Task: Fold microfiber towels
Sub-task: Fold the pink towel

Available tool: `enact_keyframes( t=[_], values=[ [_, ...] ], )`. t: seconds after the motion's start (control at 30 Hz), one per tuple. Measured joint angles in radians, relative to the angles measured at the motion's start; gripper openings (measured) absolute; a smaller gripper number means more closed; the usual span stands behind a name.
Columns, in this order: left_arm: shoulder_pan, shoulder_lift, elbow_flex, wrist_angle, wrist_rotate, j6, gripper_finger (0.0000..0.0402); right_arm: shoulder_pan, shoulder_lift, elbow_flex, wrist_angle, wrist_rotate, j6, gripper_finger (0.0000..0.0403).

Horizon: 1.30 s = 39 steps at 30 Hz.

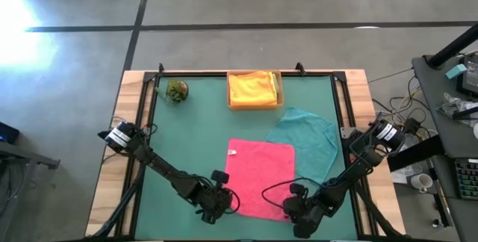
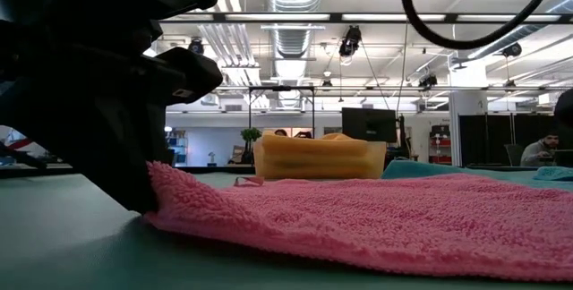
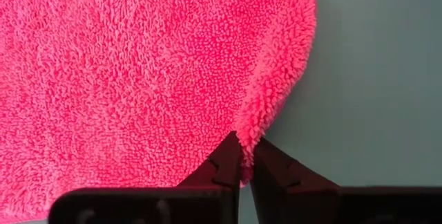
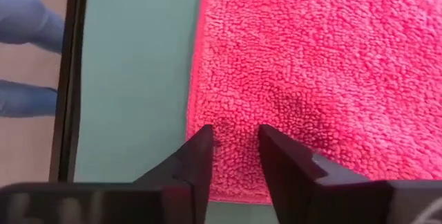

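Both arms reach in low from the outer sides of the green tabletop (image 1: 194,137) and bend inward, so that their tools sit at the near edge of the pink towel (image 1: 261,169), which lies flat between them. The left tool (image 3: 246,156) is at the towel's near left corner, its two fingers clenched on a small pinch of the pink pile where the hem curls up off the tabletop. In the low view this arm fills the left side as a dark mass pressed against the towel's raised edge. The right tool (image 4: 235,148) is angled down over the towel's near right corner with its fingers parted, both tips over the pink pile just inside the hem, and whether they touch it cannot be told. Beyond the right tool a teal towel (image 1: 308,136) lies spread, its edge under the pink one. Farther off, yellow towels (image 1: 252,87) are stacked in a tan tray (image 1: 255,107), with a small green plant ball (image 1: 177,90) beside it.
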Motion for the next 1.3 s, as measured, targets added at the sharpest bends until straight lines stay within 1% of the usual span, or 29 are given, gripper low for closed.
enact_keyframes(
  t=[0.2, 0.33, 0.5, 0.63, 0.73, 0.9, 1.03, 1.13, 1.2, 1.3],
  values=[
    [0.0, 0.0, 0.0, 0.0, 0.0, -0.004, 0.0008, 0.0, 0.052, -0.002, -0.009, 0.011, 0.09, 0.0038],
    [0.003, 0.0, 0.0, -0.003, 0.0, -0.075, 0.0008, 0.0, 0.065, -0.002, -0.006, 0.006, 0.122, 0.0013],
    [0.003, -0.01, 0.0, -0.025, 0.001, -0.128, 0.0008, 0.0, 0.026, 0.018, -0.011, 0.0, 0.1, 0.0009],
    [0.003, -0.047, 0.005, -0.07, 0.001, -0.131, 0.0008, 0.0, -0.021, 0.058, -0.046, 0.002, 0.063, 0.0009],
    [0.003, -0.079, 0.024, -0.101, 0.008, -0.129, 0.0008, 0.0, -0.044, 0.091, -0.126, -0.002, 0.062, 0.0008],
    [0.002, -0.126, 0.067, -0.126, 0.08, -0.129, 0.0008, 0.004, -0.072, 0.2, -0.253, 0.004, 0.069, 0.0008],
    [-0.007, -0.141, 0.121, -0.215, 0.111, -0.129, 0.0008, 0.011, -0.072, 0.295, -0.36, 0.014, 0.07, 0.0008],
    [-0.009, -0.143, 0.158, -0.282, 0.17, -0.13, 0.0008, 0.016, -0.075, 0.362, -0.451, 0.024, 0.077, 0.0008],
    [-0.01, -0.143, 0.17, -0.315, 0.186, -0.13, 0.0008, 0.017, -0.074, 0.393, -0.507, 0.048, 0.088, 0.0008],
    [-0.005, -0.143, 0.164, -0.316, 0.17, -0.129, 0.0008, 0.012, -0.074, 0.401, -0.589, 0.108, 0.123, 0.0008]
  ],
)
